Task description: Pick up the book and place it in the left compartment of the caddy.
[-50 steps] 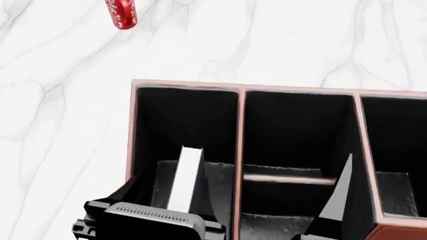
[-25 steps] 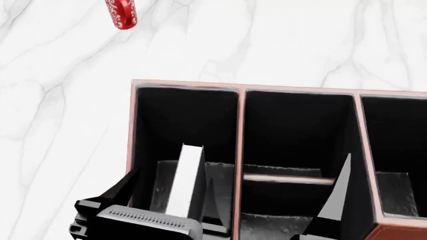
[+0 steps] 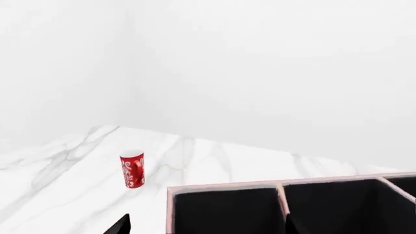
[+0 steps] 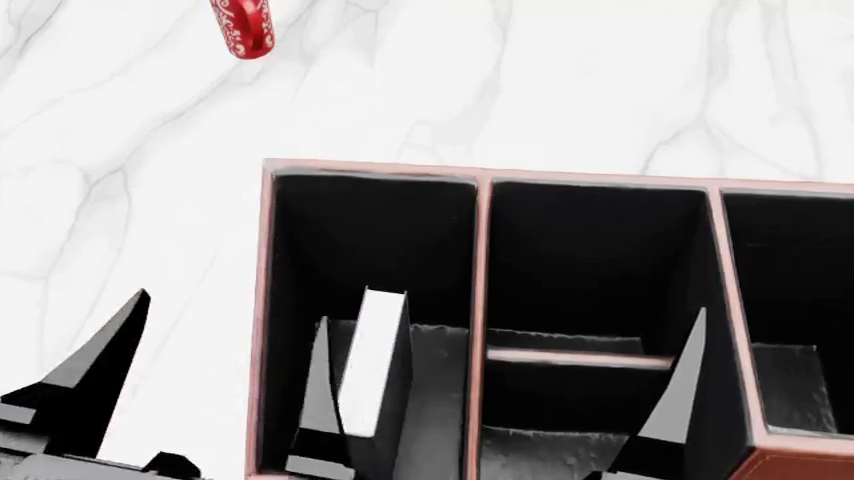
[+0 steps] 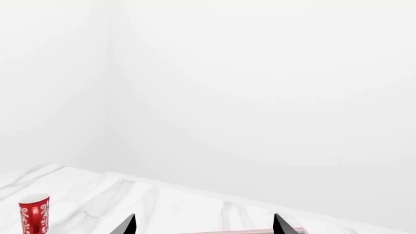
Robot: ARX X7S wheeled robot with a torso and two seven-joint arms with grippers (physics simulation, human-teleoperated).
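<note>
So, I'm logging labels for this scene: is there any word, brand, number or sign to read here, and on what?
None: no readable text in any view.
Red mug: only white swirl patterning, no letters.
Book: plain white page edges; no title visible.
Caddy: unmarked rim and walls.

The caddy [image 4: 374,172] sits on the white marble tabletop — a reddish-brown organiser with pale edges and a black interior, its partitions splitting it into several sections; its right end and near side run past the head view's frame, so its place against the tabletop's edges cannot be told; the left compartment [image 4: 441,360] is the undivided section at its left end, black-walled with a greyish textured floor; inside it stands the book [image 4: 375,360] — on end, tilted a little, its white page edges facing up toward the head camera; its black cover shows only as a dark sliver beside them.
</note>
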